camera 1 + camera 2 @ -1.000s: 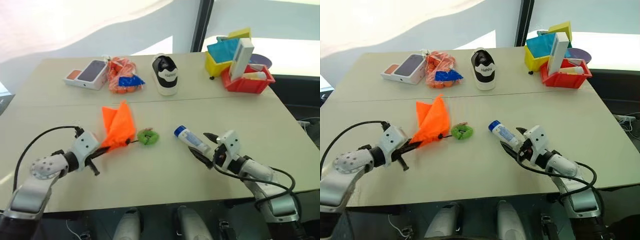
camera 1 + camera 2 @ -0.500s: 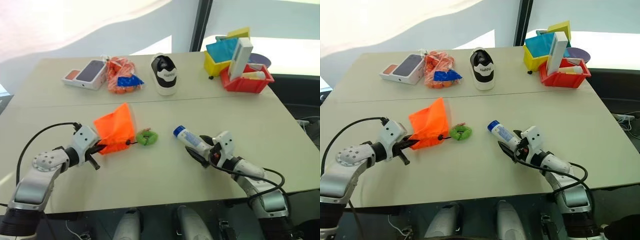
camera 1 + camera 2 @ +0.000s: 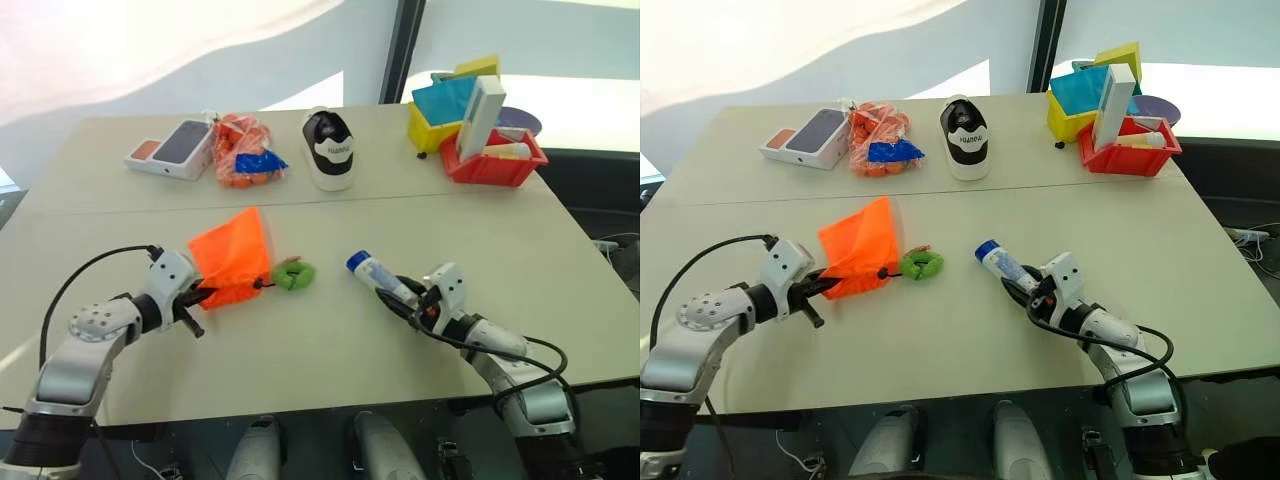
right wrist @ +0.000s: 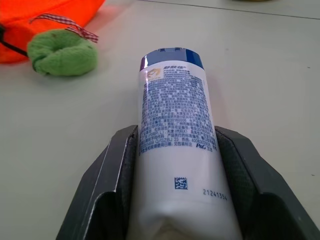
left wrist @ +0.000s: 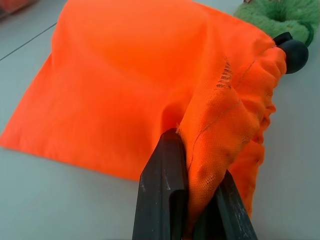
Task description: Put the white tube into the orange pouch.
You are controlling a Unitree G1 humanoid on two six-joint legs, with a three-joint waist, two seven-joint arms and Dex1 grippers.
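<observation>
Right gripper jaws closed around white tube

My left gripper sits low over the table, fingers pinched together on a fold of the orange pouch. My right gripper lies low, fingers pressing both sides of the white tube.

White tube crimped end cut off by the right wrist view's lower edge; print too fine to read; orange pouch edge pinched out of sight between left gripper's fingers; green scrunchie cropped at the frame edge; red bin contents too small to tell.
</observation>
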